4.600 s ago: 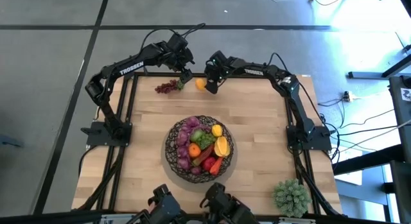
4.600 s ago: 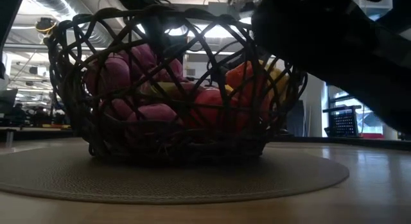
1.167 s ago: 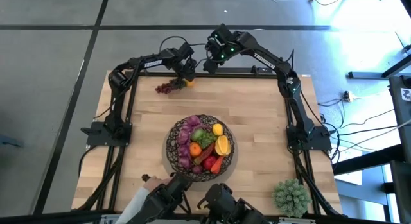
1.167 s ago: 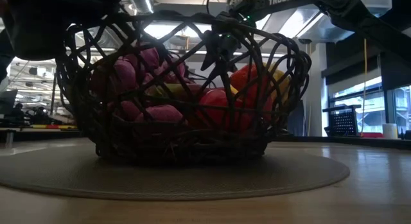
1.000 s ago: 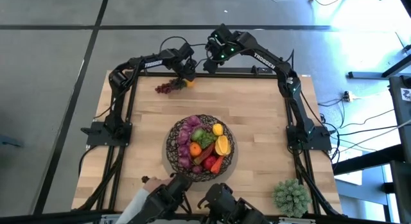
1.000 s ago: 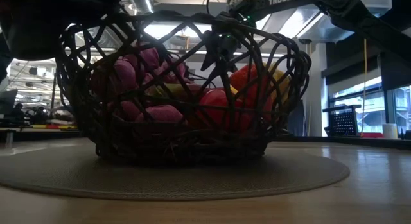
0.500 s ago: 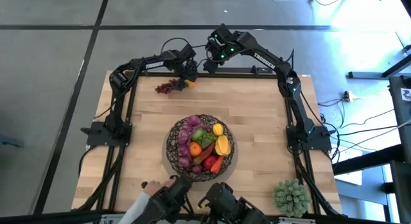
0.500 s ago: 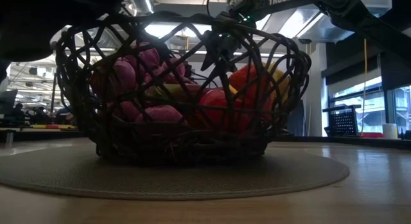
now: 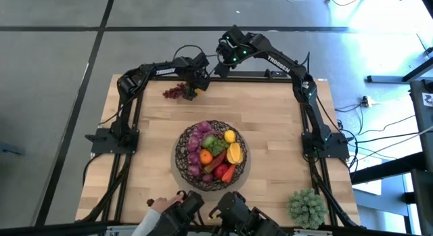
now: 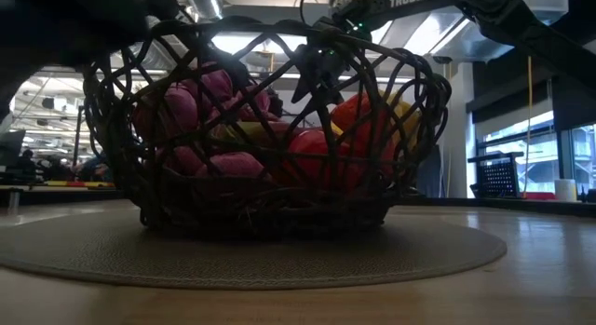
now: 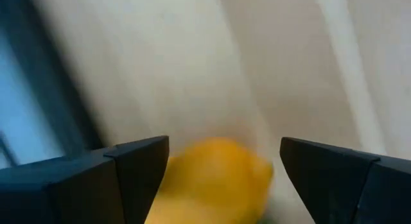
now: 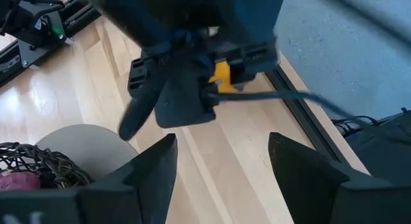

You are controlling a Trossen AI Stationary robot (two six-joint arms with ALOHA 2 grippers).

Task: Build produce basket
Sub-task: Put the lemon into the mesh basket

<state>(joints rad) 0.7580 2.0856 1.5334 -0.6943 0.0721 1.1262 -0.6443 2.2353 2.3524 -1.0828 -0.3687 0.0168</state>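
The dark woven-wire basket (image 9: pixel 210 155) stands on a round mat at the table's middle, filled with toy produce: purple onions, an orange, lemons and red peppers. It also shows in the low view (image 10: pixel 261 129). A purple grape bunch (image 9: pixel 174 92) lies on the table near the far edge. My left gripper (image 9: pixel 195 86) is right beside it, open, its fingers on either side of a yellow-orange fruit (image 11: pixel 215 179). My right gripper (image 9: pixel 223 60) is open and empty, raised over the far edge. My left gripper (image 11: pixel 218 163) is open around the yellow-orange fruit, one finger (image 11: pixel 138 166) on each side of it, coming from above. The view is blurred, and I cannot tell whether a finger touches the fruit.
A pale green spiky plant (image 9: pixel 306 207) stands at the near right corner. A person's hand (image 9: pixel 159 205) is at the table's near edge, left of the middle. The round mat (image 10: pixel 279 250) lies under the basket. Bare wood lies left and right of the basket.
My left gripper has shifted a little toward the near edge and down over the yellow-orange fruit, which it now mostly hides in the high view. The person's hand at the near edge has come into view.
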